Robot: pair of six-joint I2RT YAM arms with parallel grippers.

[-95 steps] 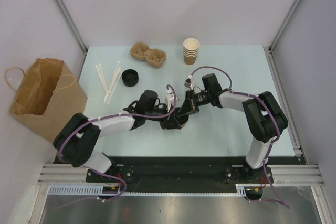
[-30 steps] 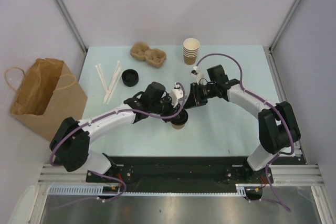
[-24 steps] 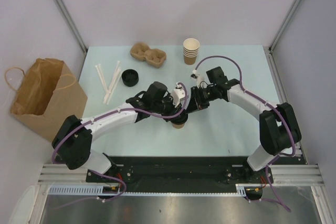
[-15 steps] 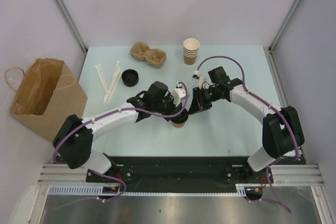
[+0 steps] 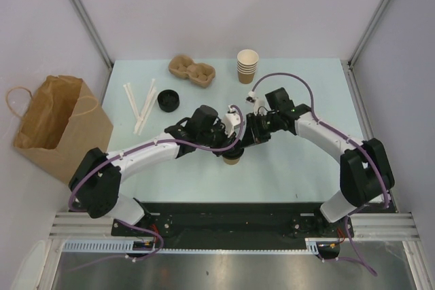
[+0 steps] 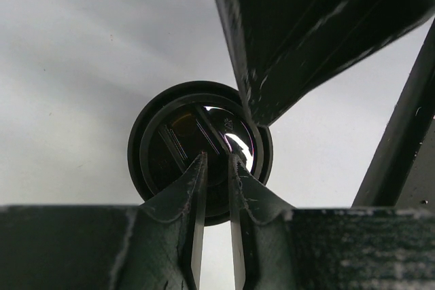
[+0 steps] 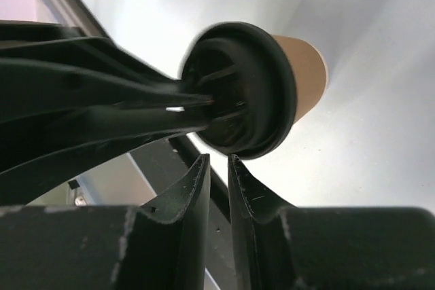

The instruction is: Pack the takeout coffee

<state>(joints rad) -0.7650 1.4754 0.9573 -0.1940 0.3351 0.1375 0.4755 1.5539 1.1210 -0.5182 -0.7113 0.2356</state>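
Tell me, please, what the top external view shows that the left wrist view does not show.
Only the top external view shows the paper bag, the stack of cups, the cup carrier, the loose black lid and the wrapped straws. Both views show the left gripper, nearly shut, fingertips over the coffee's black lid. Both views show the takeout coffee on the table.

A: Both arms have white link shells with chunky black joints, and a purple cable loops along each one.

B: Yep, and the left gripper and right gripper have matte black fingers (scuffed pale along the edges), with a small white block at each wrist.
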